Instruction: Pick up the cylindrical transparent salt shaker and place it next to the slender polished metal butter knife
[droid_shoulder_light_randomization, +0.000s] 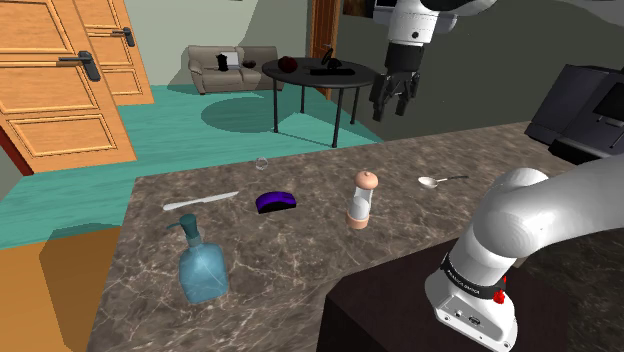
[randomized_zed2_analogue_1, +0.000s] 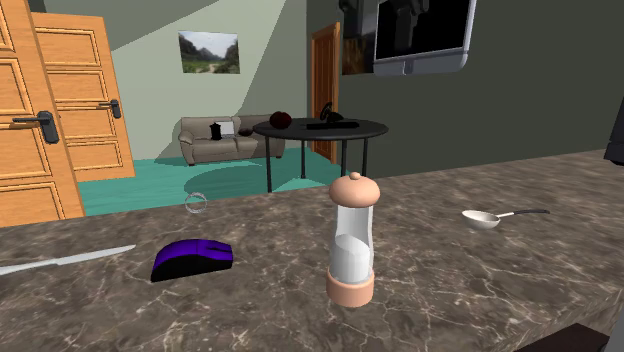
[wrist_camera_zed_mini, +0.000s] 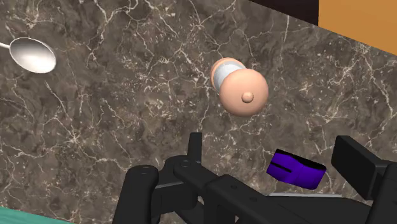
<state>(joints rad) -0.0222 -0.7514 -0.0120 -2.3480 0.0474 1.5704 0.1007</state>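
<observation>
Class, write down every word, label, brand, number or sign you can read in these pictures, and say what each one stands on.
No text can be read anywhere.
black band on the white robot arm's lower link: tiny white marks, too small to read.
transparent salt shaker with peach cap and base: no label.
translucent blue pump bottle: no label.

I see the shaker (droid_shoulder_light_randomization: 362, 199) upright on the worktop (droid_shoulder_light_randomization: 300, 255), clear-bodied with peach cap and base; the silvery knife (droid_shoulder_light_randomization: 200, 201) lies flat, well apart.
</observation>
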